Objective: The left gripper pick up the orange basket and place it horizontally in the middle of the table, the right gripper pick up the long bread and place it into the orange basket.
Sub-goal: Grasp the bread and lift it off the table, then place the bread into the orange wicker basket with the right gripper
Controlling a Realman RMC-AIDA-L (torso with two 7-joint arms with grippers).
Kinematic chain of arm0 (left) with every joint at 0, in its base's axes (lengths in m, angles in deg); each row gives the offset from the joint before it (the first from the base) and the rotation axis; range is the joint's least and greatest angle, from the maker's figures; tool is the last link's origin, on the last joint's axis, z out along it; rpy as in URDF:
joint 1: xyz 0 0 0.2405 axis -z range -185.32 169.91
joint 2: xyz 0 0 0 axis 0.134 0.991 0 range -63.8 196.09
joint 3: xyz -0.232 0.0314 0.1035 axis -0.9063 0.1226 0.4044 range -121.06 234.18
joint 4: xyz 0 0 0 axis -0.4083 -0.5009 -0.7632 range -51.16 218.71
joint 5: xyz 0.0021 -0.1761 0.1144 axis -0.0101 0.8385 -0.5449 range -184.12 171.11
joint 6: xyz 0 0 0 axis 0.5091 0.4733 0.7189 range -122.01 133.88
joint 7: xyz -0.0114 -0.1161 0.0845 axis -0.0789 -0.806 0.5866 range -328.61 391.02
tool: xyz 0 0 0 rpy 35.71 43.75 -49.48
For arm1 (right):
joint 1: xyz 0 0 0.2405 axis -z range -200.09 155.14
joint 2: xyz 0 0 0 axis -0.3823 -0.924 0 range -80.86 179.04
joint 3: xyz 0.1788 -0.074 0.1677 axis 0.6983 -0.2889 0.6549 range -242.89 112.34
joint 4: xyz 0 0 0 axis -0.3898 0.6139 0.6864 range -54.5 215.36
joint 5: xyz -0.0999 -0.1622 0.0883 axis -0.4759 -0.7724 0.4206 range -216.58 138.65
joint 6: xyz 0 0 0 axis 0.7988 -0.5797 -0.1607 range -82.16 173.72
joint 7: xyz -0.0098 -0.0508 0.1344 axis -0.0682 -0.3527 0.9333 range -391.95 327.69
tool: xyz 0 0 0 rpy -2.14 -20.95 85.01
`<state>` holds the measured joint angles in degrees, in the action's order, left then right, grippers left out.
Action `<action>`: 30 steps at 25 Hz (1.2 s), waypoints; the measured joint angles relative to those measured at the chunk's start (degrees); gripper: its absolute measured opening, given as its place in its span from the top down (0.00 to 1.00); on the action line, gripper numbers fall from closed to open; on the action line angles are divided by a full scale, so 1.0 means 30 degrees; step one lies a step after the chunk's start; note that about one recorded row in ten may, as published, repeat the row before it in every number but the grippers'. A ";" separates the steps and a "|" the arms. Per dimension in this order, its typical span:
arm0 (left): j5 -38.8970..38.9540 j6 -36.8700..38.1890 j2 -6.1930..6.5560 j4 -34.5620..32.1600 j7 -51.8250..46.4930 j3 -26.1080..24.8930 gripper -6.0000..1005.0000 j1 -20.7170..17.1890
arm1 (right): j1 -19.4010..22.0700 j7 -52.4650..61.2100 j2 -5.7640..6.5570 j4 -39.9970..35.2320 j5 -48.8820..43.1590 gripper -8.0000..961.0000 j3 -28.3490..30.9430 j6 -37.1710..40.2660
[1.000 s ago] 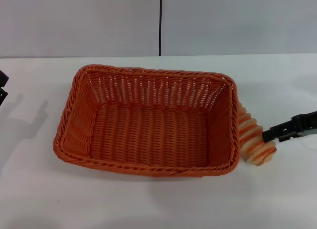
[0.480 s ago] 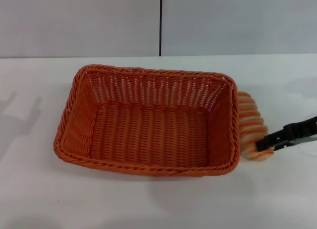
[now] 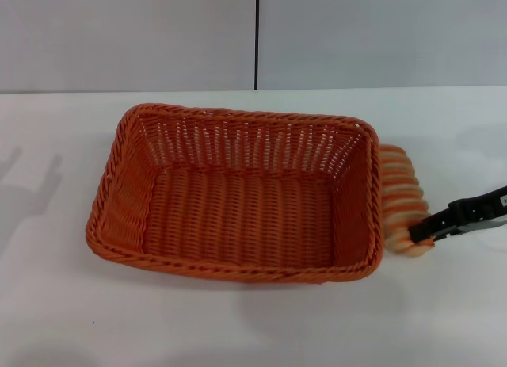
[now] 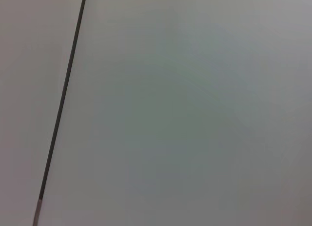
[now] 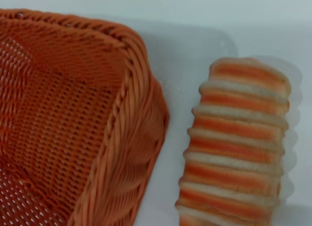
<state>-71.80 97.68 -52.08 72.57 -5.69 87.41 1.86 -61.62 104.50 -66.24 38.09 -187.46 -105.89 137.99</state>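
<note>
The orange basket [image 3: 238,116] sits lengthwise across the middle of the white table [image 3: 238,327], empty inside. The long bread [image 3: 400,193], cream with orange stripes, lies on the table just outside the basket's right end, close against its wall. My right gripper [image 3: 421,231] reaches in from the right edge, its black tip at the bread's near end. The right wrist view looks down on the bread [image 5: 239,148] beside the basket's braided corner [image 5: 122,113], with a strip of table between them. The left gripper is out of view; its wrist camera shows only a wall.
A grey wall with a dark vertical seam [image 3: 257,38] stands behind the table. Bare white tabletop lies in front of the basket and on both sides of it. Arm shadows fall on the table at the far left [image 3: 32,177].
The left gripper has withdrawn past the left edge. The right gripper has dropped and moved in to the bread's near end. The bread has shifted slightly farther back along the basket.
</note>
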 joint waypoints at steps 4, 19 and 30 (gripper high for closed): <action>0.0000 0.0059 0.0003 0.0014 -0.0027 -0.0063 0.32 -0.0035 | 0.0171 -0.0030 -0.0099 -0.0880 0.0148 0.59 0.0033 0.0364; -0.0001 0.0113 0.0004 0.0016 -0.0236 -0.0147 0.32 -0.0054 | 0.4094 0.1744 -0.0780 -1.0477 0.3670 0.73 0.0555 0.3226; 0.0000 0.0573 -0.0055 0.0015 -0.0645 -0.0196 0.32 0.0146 | 0.4651 0.1997 -0.1178 -1.4475 0.9071 0.80 0.0253 0.7277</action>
<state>-71.80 99.40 -52.24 72.61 -7.63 86.82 2.30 -47.67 110.49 -69.78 -5.34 -160.25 -105.13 159.82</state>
